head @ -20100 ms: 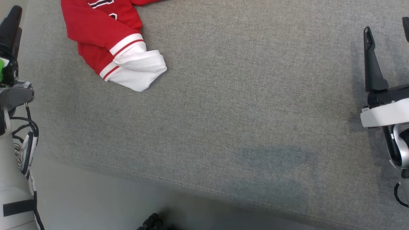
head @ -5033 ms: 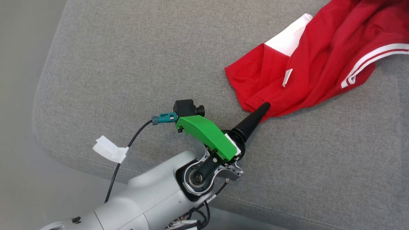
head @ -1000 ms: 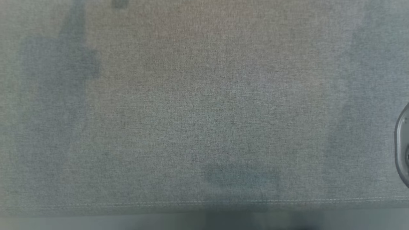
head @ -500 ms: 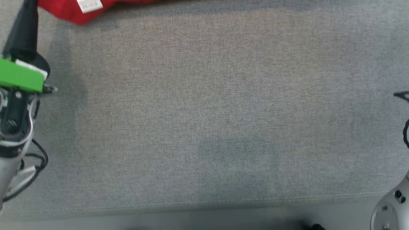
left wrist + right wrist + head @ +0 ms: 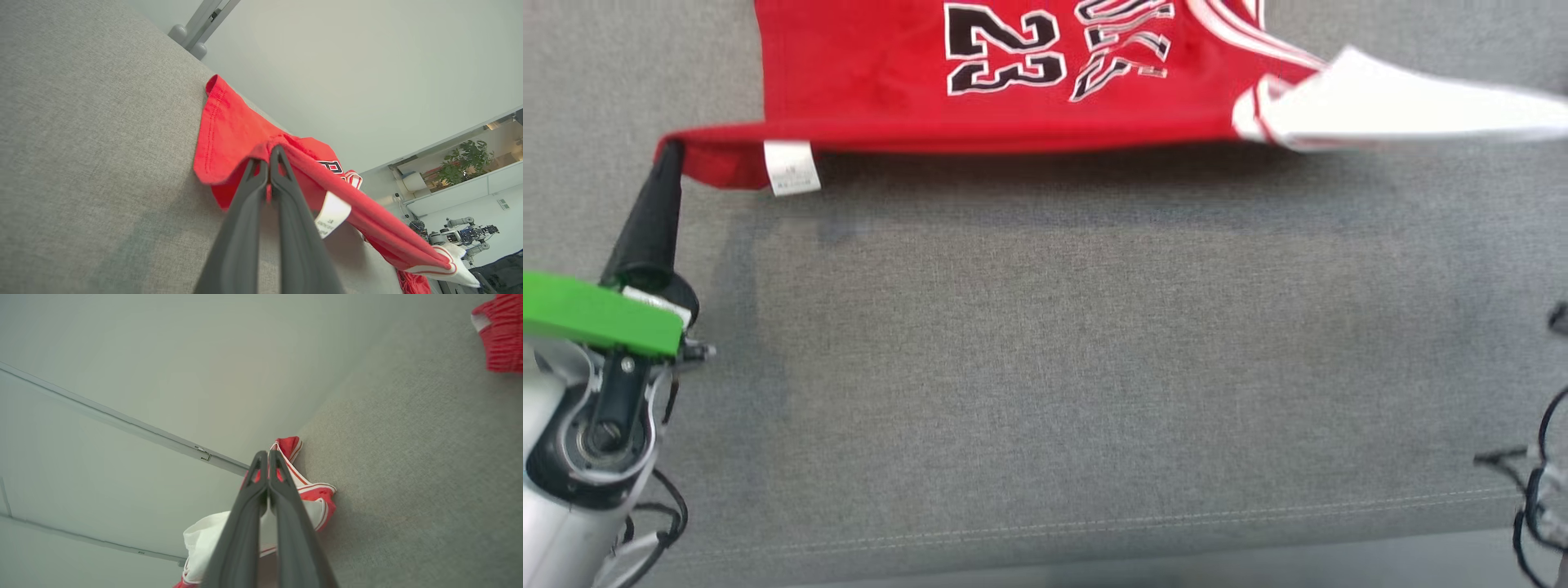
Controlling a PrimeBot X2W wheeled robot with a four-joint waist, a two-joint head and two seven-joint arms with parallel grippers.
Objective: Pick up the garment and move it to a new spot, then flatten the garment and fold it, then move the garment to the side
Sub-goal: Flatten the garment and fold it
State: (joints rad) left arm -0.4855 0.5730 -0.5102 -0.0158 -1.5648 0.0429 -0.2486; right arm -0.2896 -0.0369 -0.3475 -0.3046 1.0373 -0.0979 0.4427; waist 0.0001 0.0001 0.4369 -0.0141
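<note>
The garment is a red jersey with a black "23" and white sleeves, held stretched in the air along the top of the head view, above its shadow on the grey cushion. My left gripper is shut on its lower left corner, beside a white label. In the left wrist view the fingers pinch a red hem of the garment. My right gripper is shut on the end of the garment's white sleeve, which stretches from it to the red-and-white striped trim.
A grey fabric cushion spreads under everything, its front seam near the bottom and pale floor beyond. Dark cables show at the right edge. Another red gathered piece of cloth lies farther off on the cushion.
The stretched jersey has come into view along the top. My left gripper keeps its hold on the red corner.
</note>
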